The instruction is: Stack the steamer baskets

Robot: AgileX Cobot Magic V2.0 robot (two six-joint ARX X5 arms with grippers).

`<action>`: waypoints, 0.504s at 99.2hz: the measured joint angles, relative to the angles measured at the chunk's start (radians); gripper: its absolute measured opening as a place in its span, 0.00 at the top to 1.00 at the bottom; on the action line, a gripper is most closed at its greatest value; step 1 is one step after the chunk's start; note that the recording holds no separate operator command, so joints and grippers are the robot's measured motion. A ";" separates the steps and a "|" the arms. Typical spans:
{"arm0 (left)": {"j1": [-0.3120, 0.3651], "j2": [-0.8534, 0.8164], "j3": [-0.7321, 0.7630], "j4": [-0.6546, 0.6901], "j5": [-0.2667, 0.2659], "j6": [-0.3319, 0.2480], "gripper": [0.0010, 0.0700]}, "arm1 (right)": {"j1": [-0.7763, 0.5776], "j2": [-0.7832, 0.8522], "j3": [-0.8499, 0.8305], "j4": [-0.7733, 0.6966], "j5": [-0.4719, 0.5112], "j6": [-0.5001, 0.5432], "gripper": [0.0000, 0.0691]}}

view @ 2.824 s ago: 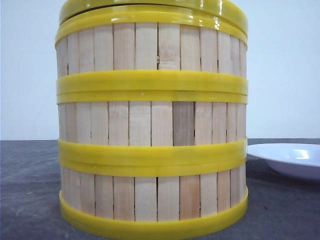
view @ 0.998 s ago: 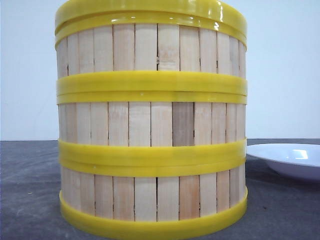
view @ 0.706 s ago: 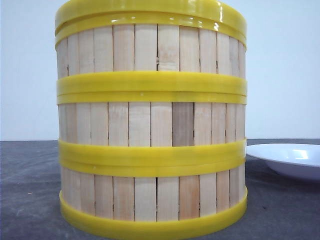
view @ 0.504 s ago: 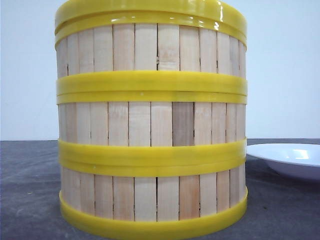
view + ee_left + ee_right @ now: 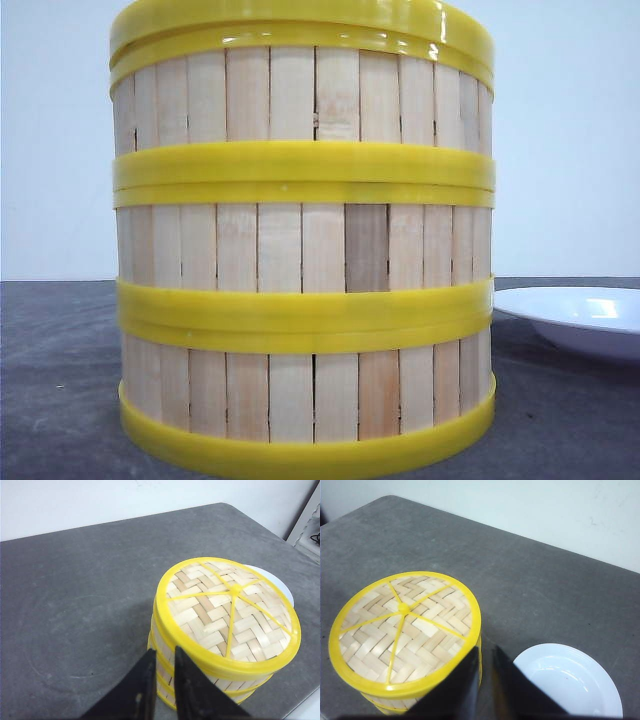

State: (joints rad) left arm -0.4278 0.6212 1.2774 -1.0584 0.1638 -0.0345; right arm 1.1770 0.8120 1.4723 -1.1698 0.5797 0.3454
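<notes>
A: Since the stack sits right against the front camera, start there: three round steamer baskets of pale wooden slats with thick yellow rims [image 5: 303, 250], one on another, walls lined up, standing on the grey table [image 5: 60, 380].

B: Top?

A: Flat woven bamboo lid with a yellow rim and yellow spokes [image 5: 227, 610] lies on the top basket, seated level.

B: Grippers?

A: Left black gripper [image 5: 160, 672] hangs above the table beside the stack, near its upper rim; fingers [image 5: 142, 680] nearly together, only a thin slit between, nothing in them. Right black gripper [image 5: 485, 675] is the same: narrow slit, empty, over the gap between stack and plate. Contact with the lid rim, cannot tell.

B: Plate?

A: Shallow white round plate [image 5: 568, 680] on the table just beside the stack, on the robot's right, apart from it, nothing on it.

B: Behind?

A: Plain pale wall [image 5: 560, 140] past the table's far edge.
</notes>
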 joint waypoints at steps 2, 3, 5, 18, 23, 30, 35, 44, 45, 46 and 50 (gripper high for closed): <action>0.000 0.000 0.000 0.000 0.000 0.000 0.97 | 0.000 0.000 0.000 0.000 0.000 0.000 0.98; 0.000 0.000 0.000 0.000 0.000 0.000 0.97 | 0.000 0.000 0.000 0.000 0.000 0.000 0.98; 0.000 0.000 0.000 0.000 0.000 -0.001 0.97 | 0.000 0.000 0.000 0.000 0.000 0.000 0.98; 0.000 0.000 0.000 0.000 0.000 -0.007 0.97 | 0.000 0.000 0.000 0.001 0.000 0.000 0.99; 0.000 0.000 0.000 0.000 0.000 -0.007 0.97 | 0.000 0.000 0.000 0.001 0.000 0.000 0.99; 0.000 0.000 0.000 0.000 0.000 -0.007 0.97 | 0.000 0.000 0.000 0.001 0.000 0.000 0.99; 0.000 0.000 0.000 -0.001 0.000 -0.007 0.97 | 0.000 0.000 0.000 0.001 0.000 0.000 0.99; 0.000 0.000 0.000 -0.001 0.000 -0.007 0.97 | 0.000 0.000 0.000 0.002 0.000 0.000 0.99; 0.000 0.000 0.000 0.000 0.000 -0.007 0.97 | 0.000 0.000 0.000 0.002 0.000 0.000 0.99; 0.000 0.000 0.000 -0.001 0.000 -0.008 0.97 | 0.000 0.000 0.000 0.002 0.000 0.000 0.99; 0.000 0.000 0.000 -0.001 0.000 -0.007 0.97 | 0.000 0.000 0.000 0.002 0.000 0.000 0.99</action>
State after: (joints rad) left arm -0.4278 0.6212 1.2774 -1.0592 0.1638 -0.0418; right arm 1.1770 0.8120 1.4723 -1.1683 0.5797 0.3458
